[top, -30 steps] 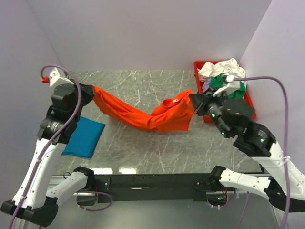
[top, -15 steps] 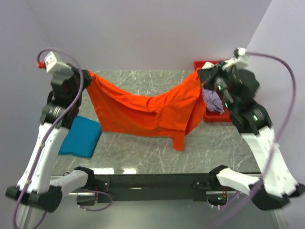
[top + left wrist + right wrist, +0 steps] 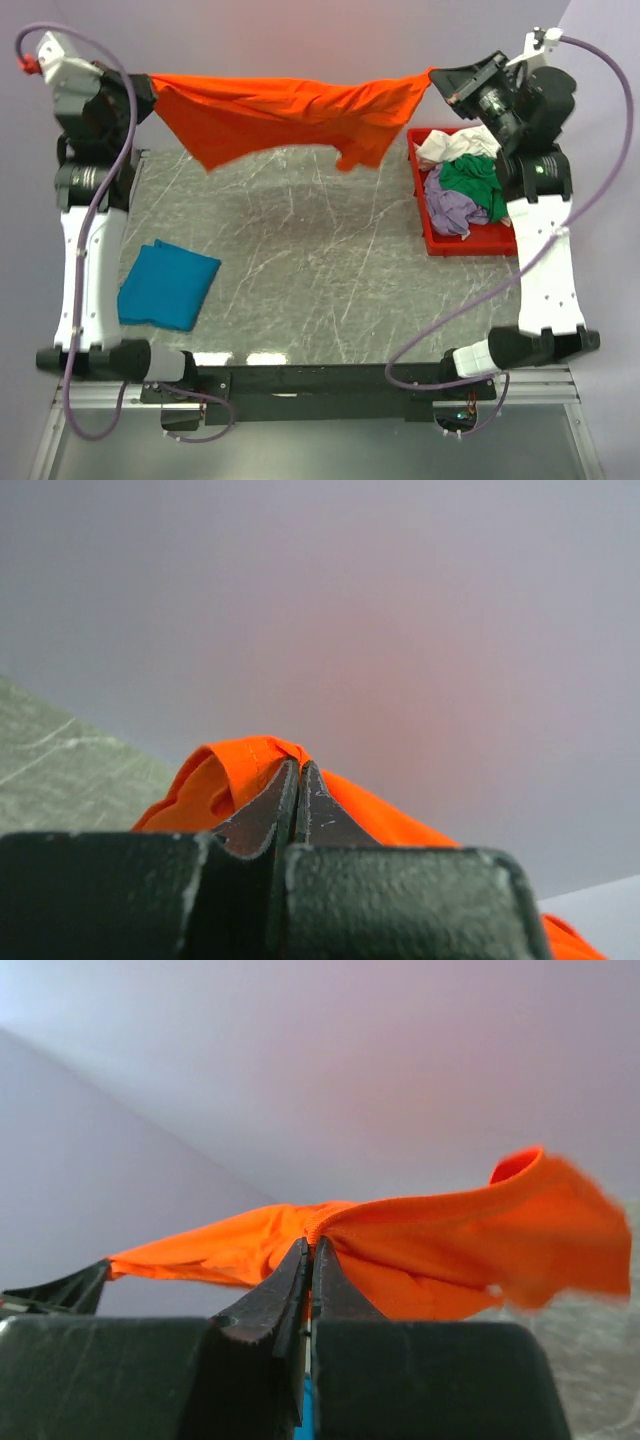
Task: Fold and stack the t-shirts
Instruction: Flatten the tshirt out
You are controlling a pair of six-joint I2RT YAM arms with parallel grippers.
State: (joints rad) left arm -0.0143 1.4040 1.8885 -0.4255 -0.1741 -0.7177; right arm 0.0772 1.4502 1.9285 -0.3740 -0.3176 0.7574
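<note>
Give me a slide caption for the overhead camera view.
The left hand and right hand hold the orange t-shirt stretched above the table; teal t-shirt left, red tray right.

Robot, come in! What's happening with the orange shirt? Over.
Left gripper and right gripper shut on orange t-shirt. Stretched between them, above the table. Nothing blocking.

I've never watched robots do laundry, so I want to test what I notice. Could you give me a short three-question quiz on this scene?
1. True or false: the left gripper alone holds the orange t-shirt.
2. Where is the teal-blue t-shirt? A hanging in mid-air; B lying on the table; C draped over an arm.
3. Fill in: the white, green and lavender clothes lie in the red ____.
Key: 1 false, the right gripper grips it too; 2 B; 3 tray.
</note>
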